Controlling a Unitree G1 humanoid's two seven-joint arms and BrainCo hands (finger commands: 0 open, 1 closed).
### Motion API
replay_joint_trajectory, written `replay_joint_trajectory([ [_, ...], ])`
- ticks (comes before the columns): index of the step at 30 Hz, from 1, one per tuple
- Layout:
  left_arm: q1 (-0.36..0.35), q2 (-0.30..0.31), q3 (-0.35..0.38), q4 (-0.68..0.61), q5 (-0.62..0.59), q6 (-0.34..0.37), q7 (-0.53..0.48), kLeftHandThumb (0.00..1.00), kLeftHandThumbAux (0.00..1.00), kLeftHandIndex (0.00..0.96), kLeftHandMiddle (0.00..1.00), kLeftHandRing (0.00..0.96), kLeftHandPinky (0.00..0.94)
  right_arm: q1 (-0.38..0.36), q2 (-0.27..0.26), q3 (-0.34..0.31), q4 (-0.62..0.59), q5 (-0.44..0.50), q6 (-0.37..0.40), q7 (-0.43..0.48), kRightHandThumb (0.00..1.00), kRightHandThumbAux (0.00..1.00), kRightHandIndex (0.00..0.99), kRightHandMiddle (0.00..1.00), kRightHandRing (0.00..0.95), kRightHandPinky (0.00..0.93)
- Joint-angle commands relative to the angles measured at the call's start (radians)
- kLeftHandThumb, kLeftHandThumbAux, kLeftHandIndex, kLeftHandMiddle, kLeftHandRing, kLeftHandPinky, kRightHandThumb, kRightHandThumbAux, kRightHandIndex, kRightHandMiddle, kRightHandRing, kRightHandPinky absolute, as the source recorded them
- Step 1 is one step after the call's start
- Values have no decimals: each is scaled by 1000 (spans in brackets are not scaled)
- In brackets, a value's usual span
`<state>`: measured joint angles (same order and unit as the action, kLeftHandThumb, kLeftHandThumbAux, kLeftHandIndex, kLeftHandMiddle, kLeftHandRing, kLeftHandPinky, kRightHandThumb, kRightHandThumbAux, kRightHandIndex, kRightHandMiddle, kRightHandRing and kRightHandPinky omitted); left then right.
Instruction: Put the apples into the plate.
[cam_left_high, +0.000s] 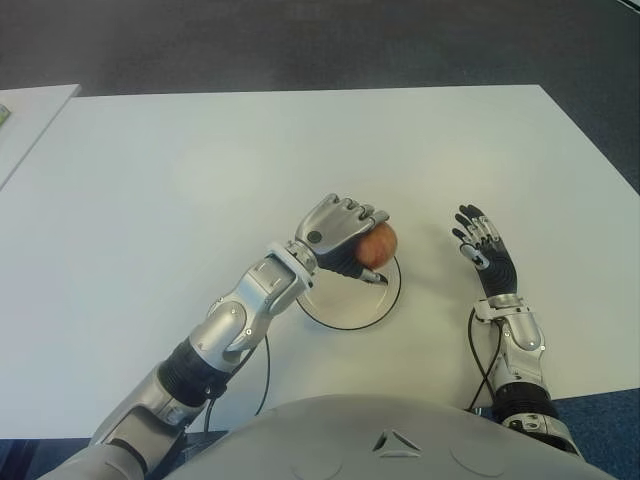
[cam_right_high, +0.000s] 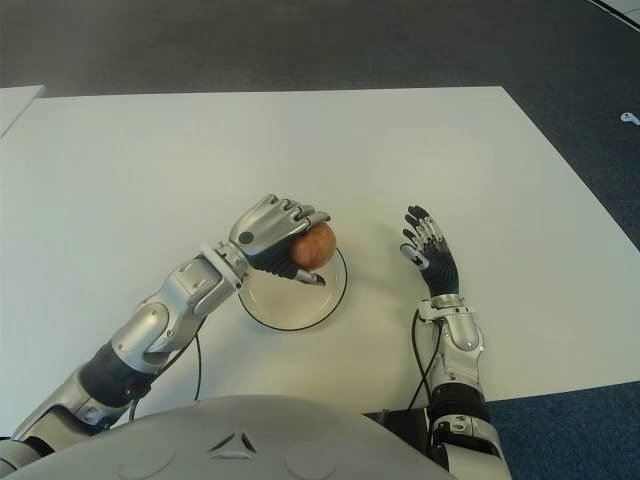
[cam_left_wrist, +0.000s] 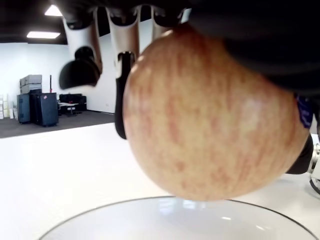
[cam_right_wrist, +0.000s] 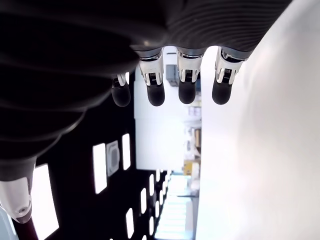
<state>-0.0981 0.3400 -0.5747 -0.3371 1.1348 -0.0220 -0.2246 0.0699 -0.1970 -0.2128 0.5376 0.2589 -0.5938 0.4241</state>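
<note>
A red-yellow apple is held in my left hand, whose fingers curl over its top. The hand holds it just above the far right rim of a round white plate in the middle of the table. In the left wrist view the apple hangs a little above the plate's rim, not touching it. My right hand shows to the right of the plate, fingers stretched out and holding nothing.
The white table spreads wide to the left and far side. A second pale table's corner shows at the far left. Dark floor lies beyond the far edge. A black cable runs near my left forearm.
</note>
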Motion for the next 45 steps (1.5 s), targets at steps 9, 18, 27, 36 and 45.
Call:
replay_joint_trajectory([
  [9,21,-7,-12,138,0,-14,39,854,664,404,528,811,788,147,121,52,92,-9,98,-19,140,543,39,50,25,25],
  [18,2,46,-37,141,62,-52,40,852,663,404,524,798,803,149,130,56,91,4,94,-2,151,534,44,58,31,34],
  [27,-14,114,-52,213,72,-140,60,852,653,447,501,831,850,146,140,52,97,21,87,19,168,535,53,62,37,46],
  [36,75,120,-30,231,45,-126,122,747,678,439,782,857,838,144,141,48,93,24,95,23,192,534,72,86,58,69],
  [45,103,107,-26,230,17,-85,93,744,681,445,812,840,822,141,130,49,91,6,105,7,178,536,65,87,52,41],
])
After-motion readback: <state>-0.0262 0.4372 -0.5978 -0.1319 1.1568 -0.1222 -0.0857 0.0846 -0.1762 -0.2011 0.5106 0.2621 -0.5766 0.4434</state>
